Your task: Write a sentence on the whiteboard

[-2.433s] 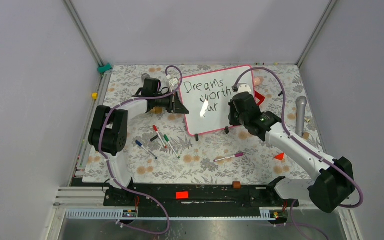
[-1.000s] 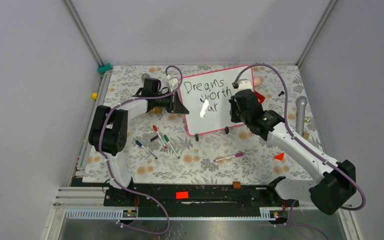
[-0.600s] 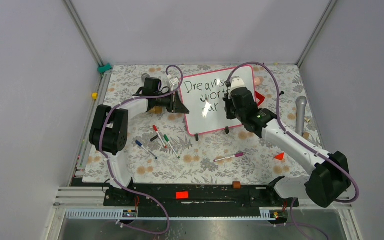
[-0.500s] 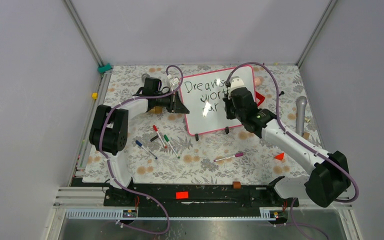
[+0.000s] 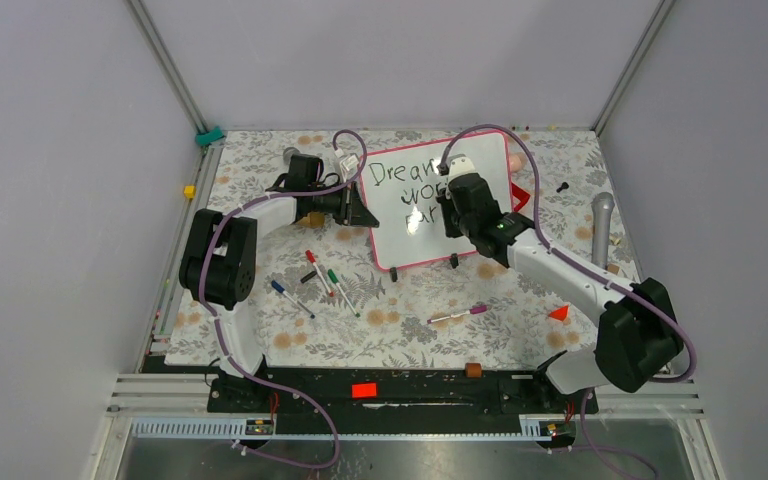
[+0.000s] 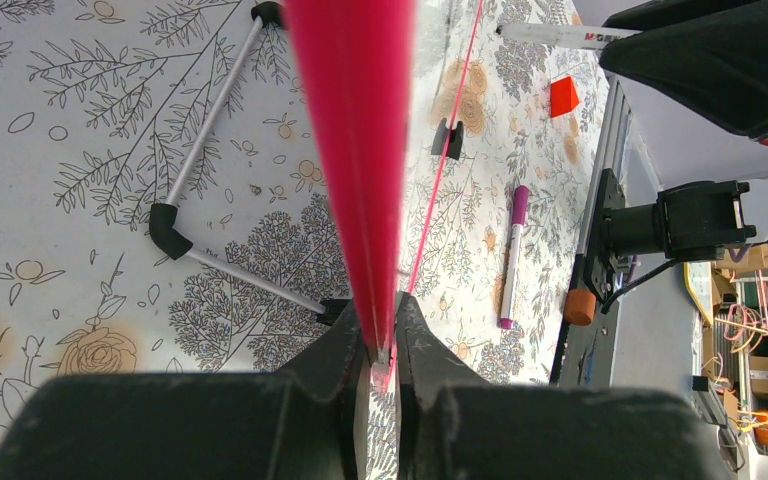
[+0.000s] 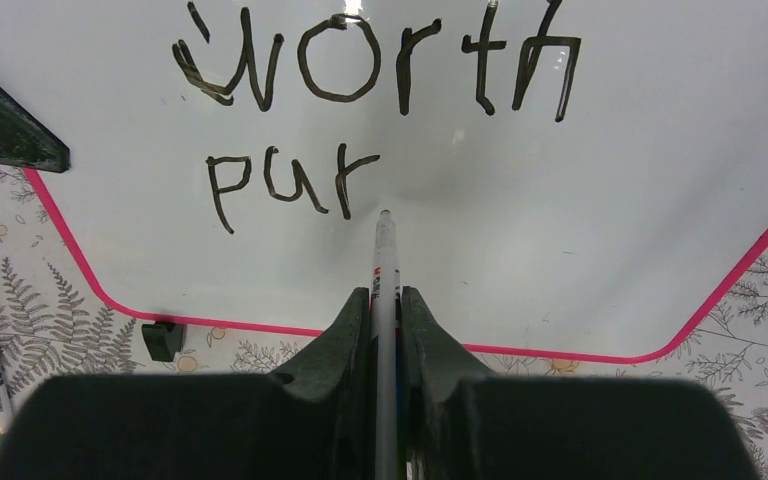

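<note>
Our right fingers [image 7: 345, 345] pinch a marker [image 7: 384, 250], tip pointing just beside the sentence [image 7: 278, 185], "pur" under "worth"; left fingers [image 6: 338, 365] clamp the whiteboard [image 7: 580, 220] by its pink edge.

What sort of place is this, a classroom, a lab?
Probably a robotics lab test cell: a left arm and right arm bolted to a rail at the near edge, plain grey walls with metal posts closing it in, and a whiteboard and loose markers on a flowered cloth.

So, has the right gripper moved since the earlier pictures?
Yes. The right gripper moved left across the large glossy white pink-framed whiteboard, now hiding the ends of its black handwritten words.
</note>
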